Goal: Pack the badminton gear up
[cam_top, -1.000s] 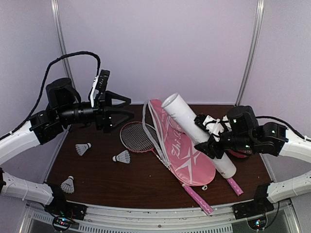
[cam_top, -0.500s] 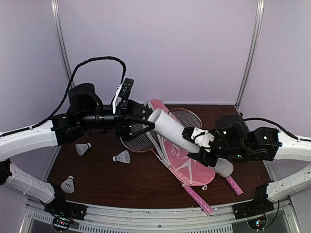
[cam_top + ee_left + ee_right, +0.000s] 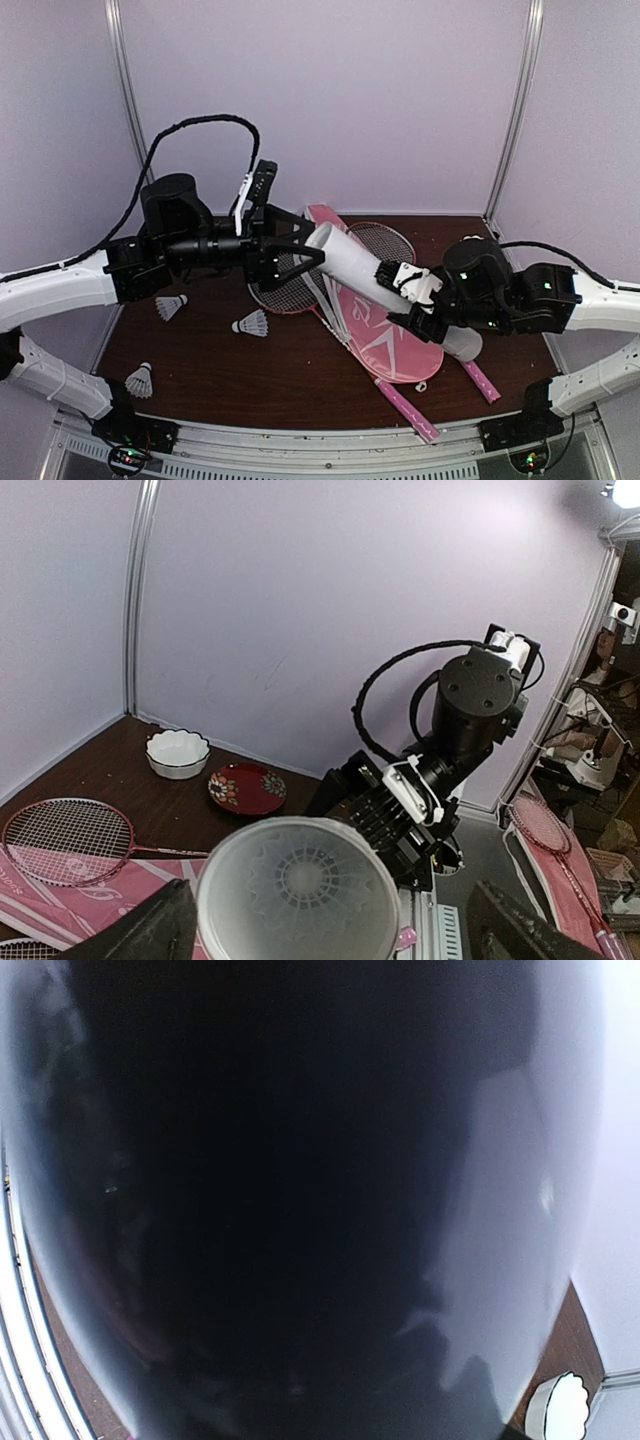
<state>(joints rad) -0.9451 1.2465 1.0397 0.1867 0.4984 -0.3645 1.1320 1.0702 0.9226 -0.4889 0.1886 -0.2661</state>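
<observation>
Tube (image 3: 350,258) sits pinched in my right gripper (image 3: 410,300); my left gripper (image 3: 315,243) is spread wide either side of its capped end. I'd close gently, centred on the rim, without crushing it.

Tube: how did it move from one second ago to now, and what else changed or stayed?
The right tool, gripping the tube, carried it left and tipped it lower, so its capped end now faces the left tool. The left arm swung right, and its open tool now flanks that end without gripping it. The three shuttlecocks and the cover stayed put.
</observation>
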